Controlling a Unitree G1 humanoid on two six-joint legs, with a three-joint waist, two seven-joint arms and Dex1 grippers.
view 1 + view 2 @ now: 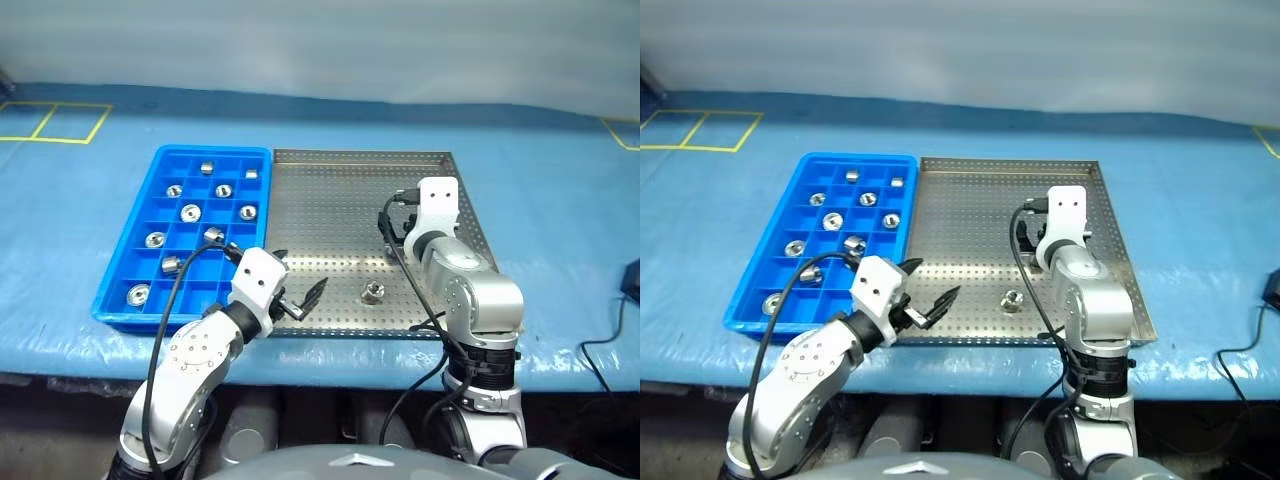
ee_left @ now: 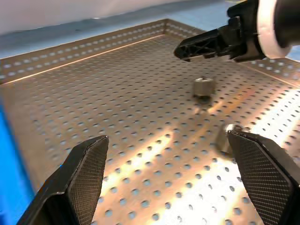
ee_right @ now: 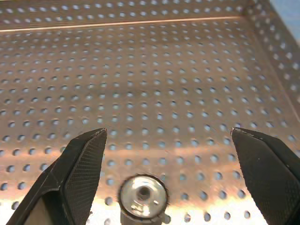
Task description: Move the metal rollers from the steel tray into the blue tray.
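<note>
Both jaw pairs released and empty: left gripper (image 1: 930,305) at near edge of steel tray (image 1: 330,190), right gripper (image 3: 173,154) above it, metal rollers (image 1: 373,292) partly there, rest in blue tray (image 1: 130,250).

The large rectangular silver-grey perforated steel tray (image 1: 330,200) with a low rim lies flat, its long side touching the bright blue gridded plastic tray (image 1: 150,205) on its left. Ten small shiny metal rollers (image 1: 191,212) sit singly in separate blue compartments. One stubby roller (image 1: 373,292) stands on the steel tray near its front rim.
</note>
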